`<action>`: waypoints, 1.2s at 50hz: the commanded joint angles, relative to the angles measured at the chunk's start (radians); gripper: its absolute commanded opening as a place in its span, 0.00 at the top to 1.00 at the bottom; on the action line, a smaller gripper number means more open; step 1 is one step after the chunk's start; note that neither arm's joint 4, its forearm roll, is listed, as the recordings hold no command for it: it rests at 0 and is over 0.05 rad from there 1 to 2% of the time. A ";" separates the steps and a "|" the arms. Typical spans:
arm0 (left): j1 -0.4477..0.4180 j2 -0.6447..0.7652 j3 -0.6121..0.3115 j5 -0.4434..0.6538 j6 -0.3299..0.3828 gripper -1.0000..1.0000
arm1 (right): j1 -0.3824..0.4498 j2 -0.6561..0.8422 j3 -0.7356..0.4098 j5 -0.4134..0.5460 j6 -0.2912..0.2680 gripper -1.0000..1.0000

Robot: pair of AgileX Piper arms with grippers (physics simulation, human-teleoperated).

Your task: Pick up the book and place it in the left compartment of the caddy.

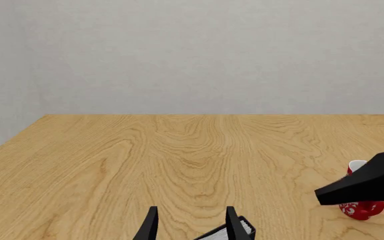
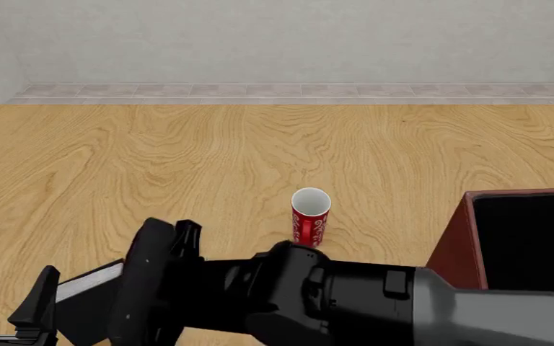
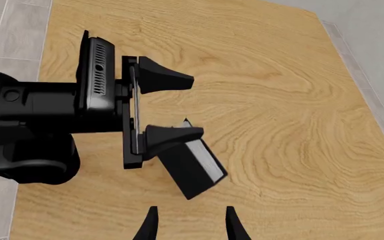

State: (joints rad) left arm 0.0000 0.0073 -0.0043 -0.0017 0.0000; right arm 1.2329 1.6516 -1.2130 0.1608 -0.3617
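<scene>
1. The book (image 3: 193, 165) stands on the table (image 2: 210, 158) at the near left corner, about 7 o'clock in the front view; there its white page edge (image 2: 89, 281) shows just left of the black arm that crosses the foreground.
2. In the right wrist view the book sits tilted, page block up with the black cover facing sideways, and one finger (image 3: 172, 135) of the left gripper (image 3: 168, 107) rests against its upper corner.
3. The left gripper's jaws stand wide apart. The book is beside the lower finger and not between the two, so nothing is clamped.
4. The right gripper (image 3: 190, 225) hovers over the book with its two fingertips parted and nothing held between them.
5. The right arm (image 2: 354, 295) reaches across the front view from 4 o'clock toward 8 o'clock.
6. A red-and-white can (image 2: 310, 216) stands upright near the table's centre, well apart from the book.
7. The caddy (image 2: 460, 245) sits at 4 o'clock, at the right edge, its left compartment (image 2: 527, 238) black-lined and open.
</scene>
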 commanded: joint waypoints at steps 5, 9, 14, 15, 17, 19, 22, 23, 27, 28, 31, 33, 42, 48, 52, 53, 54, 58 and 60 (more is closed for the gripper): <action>0.000 0.000 0.000 0.000 0.000 0.00 | -0.005 0.072 -0.054 0.009 -0.014 0.00; 0.000 0.000 0.000 0.000 0.000 0.00 | -0.006 0.083 -0.064 0.010 -0.018 0.00; 0.000 0.000 0.000 0.000 0.000 0.00 | -0.012 0.110 -0.078 0.008 -0.024 0.00; 0.000 0.000 0.000 0.000 0.000 0.00 | -0.012 0.110 -0.078 0.008 -0.024 0.00; 0.000 0.000 0.000 0.000 0.000 0.00 | -0.009 0.116 -0.077 0.006 -0.027 0.00; 0.000 0.000 0.000 0.000 0.000 0.00 | -0.009 0.122 -0.079 0.007 -0.032 0.00; 0.000 0.000 0.000 0.000 0.000 0.00 | -0.011 0.133 -0.086 0.006 -0.036 0.00; 0.000 0.000 0.000 0.000 0.000 0.00 | -0.012 0.138 -0.090 0.006 -0.037 0.00; 0.000 0.000 0.000 0.000 0.000 0.00 | -0.018 0.156 -0.104 0.007 -0.042 0.00; 0.000 0.000 0.000 0.000 0.000 0.00 | -0.020 0.158 -0.106 0.008 -0.043 0.00; 0.000 0.000 0.000 0.000 0.000 0.00 | -0.024 0.169 -0.112 0.005 -0.052 0.00; 0.000 0.000 0.000 0.000 0.000 0.00 | -0.026 0.175 -0.116 0.005 -0.055 0.00; 0.000 0.000 0.000 0.000 0.000 0.00 | -0.036 0.202 -0.136 0.004 -0.066 0.00; 0.000 0.000 0.000 0.000 0.000 0.00 | -0.045 0.224 -0.153 0.004 -0.076 0.00; 0.000 0.000 0.000 0.000 0.000 0.00 | -0.050 0.241 -0.172 0.011 -0.081 0.00; 0.000 0.000 0.000 0.000 0.000 0.00 | -0.052 0.246 -0.177 0.012 -0.084 0.00; 0.000 0.000 0.000 0.000 0.000 0.00 | -0.053 0.251 -0.183 0.015 -0.085 0.00; 0.000 0.000 0.000 0.000 0.000 0.00 | -0.058 0.270 -0.202 0.019 -0.095 0.00; 0.000 0.000 0.000 0.000 0.000 0.00 | -0.064 0.279 -0.211 0.018 -0.103 0.00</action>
State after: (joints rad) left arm 0.0000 0.0073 -0.0043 -0.0017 0.0000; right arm 1.1843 1.8901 -1.3852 0.1730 -0.4433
